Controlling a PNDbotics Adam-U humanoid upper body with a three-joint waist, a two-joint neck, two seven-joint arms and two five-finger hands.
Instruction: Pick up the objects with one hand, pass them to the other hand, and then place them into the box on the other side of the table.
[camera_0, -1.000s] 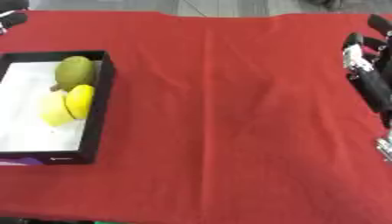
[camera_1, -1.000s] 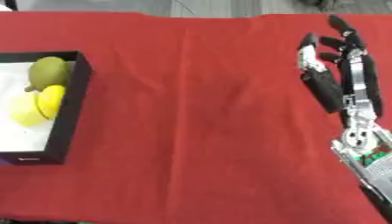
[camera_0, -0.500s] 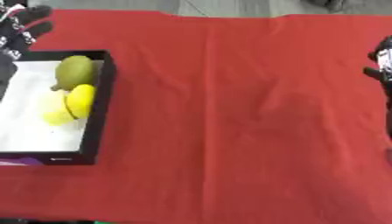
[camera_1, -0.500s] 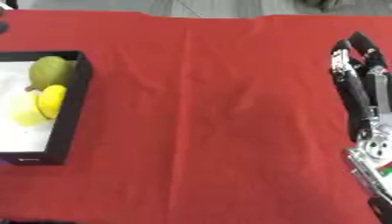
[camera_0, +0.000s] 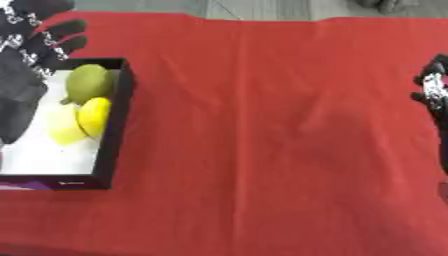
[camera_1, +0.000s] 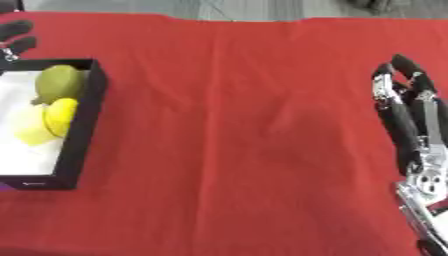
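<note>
At the left edge of the table (camera_0: 262, 125), which is covered in red cloth, sits a black-walled box (camera_0: 115, 125) with a white floor. Three fruits lie bunched toward its far right corner, touching one another: a green pear-like fruit (camera_0: 89, 82) farthest back, a bright yellow lemon (camera_0: 94, 116) against the right wall, and a paler yellow fruit (camera_0: 61, 127) beside it.

The left hand (camera_0: 22, 75) hangs over the box's far left part, fingers straight and spread, holding nothing. Judgement: it is poised either to release or to reach, with the fruit directly beside it.

The right hand (camera_1: 404, 117) lies at the right edge, fingers extended toward the far side, empty, likely idle. No loose fruit shows on the cloth, so little seems left to move.
</note>
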